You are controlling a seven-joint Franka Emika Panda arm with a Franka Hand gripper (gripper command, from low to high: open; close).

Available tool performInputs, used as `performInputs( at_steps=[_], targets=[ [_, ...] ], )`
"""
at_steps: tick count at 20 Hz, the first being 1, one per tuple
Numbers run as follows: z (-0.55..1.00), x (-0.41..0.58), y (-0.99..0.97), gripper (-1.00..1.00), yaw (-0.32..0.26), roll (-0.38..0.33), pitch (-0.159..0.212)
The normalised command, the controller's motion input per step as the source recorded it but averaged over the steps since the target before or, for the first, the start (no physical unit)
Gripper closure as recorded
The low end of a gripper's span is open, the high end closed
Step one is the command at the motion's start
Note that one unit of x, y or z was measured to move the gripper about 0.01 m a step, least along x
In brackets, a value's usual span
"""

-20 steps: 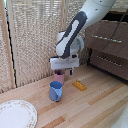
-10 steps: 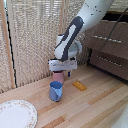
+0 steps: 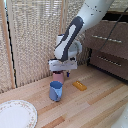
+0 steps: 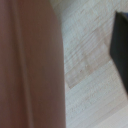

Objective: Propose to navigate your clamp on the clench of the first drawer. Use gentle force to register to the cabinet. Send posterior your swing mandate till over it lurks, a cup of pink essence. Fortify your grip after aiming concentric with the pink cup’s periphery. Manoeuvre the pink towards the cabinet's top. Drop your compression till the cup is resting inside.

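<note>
The pink cup [image 3: 59,78] stands on the wooden table just behind the blue mug [image 3: 56,91], which hides its base. My clamp [image 3: 61,67] points down right over the cup's rim, with its fingers reaching down around the top. In the wrist view the pink cup [image 4: 27,65] fills one side, and a dark finger [image 4: 120,47] stands apart from it with bare wood between, so the jaws look open. The cabinet [image 3: 111,50] is at the exterior view's right. The first drawer's silver handle [image 3: 104,38] sits above the lower drawer's handle [image 3: 108,61]. The cabinet's top is partly hidden by my arm.
A small orange object [image 3: 78,85] lies on the table to the exterior view's right of the blue mug. A white patterned plate [image 3: 15,114] sits at the front left. Blinds [image 3: 35,35] hang behind the table.
</note>
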Motion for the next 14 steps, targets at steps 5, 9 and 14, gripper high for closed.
performInputs(
  at_steps=[5,9,14],
  targets=[
    [0.0,0.0,0.0,1.0,0.0,0.0,0.0],
    [0.05,-0.091,0.0,1.0,0.0,0.0,-0.06],
    [0.66,-0.274,0.0,1.0,-0.011,0.076,-0.052]
  ],
)
